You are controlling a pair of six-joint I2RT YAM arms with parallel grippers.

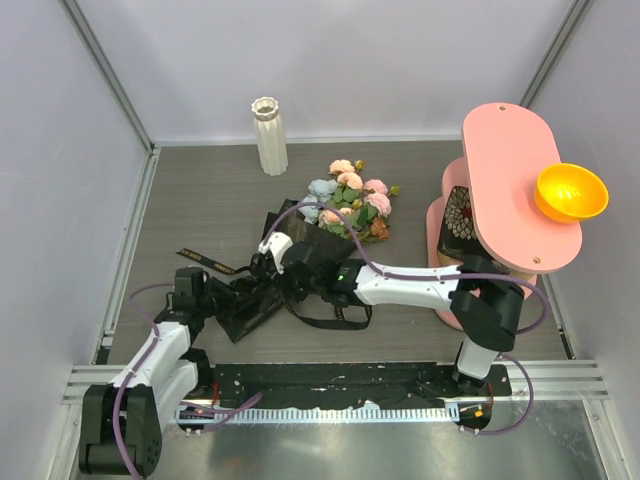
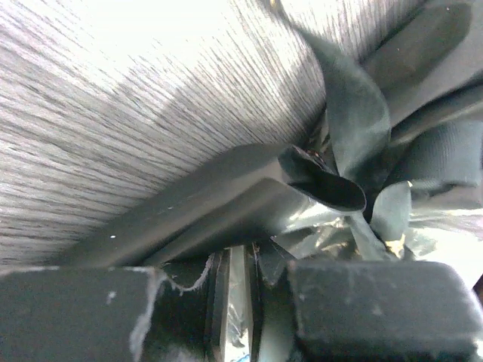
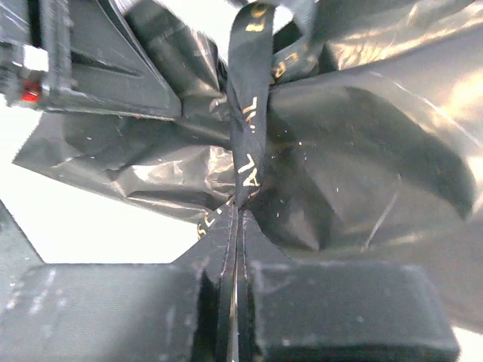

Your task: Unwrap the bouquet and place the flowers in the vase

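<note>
Down at the near edge, the left fingers [image 2: 377, 309] are coming in low from the left. They are sitting almost closed, pinching a thin fold of the black crinkled paper cone [image 1: 245, 315] between the pads. Right beside them, the right fingers [image 3: 339, 309] are reaching across from the other side, pressed fully together on the black ribbon with gold lettering [image 3: 249, 113]. That ribbon is running straight up out of the pinch to the gathered neck of the wrap. A loose loop of it is trailing on the grey wood-grain surface [image 1: 200, 200] under the right arm, and another tail is lying out to the left.

The bouquet [image 1: 320, 235] is lying on its side mid-surface, with the cone's tip pointing near-left. The pink, peach, pale-blue and rust artificial flowers [image 1: 350, 195] are fanning out of the wrap toward the far right.

Further back, the tall white ribbed cylindrical vase [image 1: 269, 140] is standing upright by the far wall, left of the blooms and well apart from them. Off to the right, a pink oval-topped stand [image 1: 515, 180] is carrying an orange plastic bowl [image 1: 571, 192] on its outer edge.
</note>
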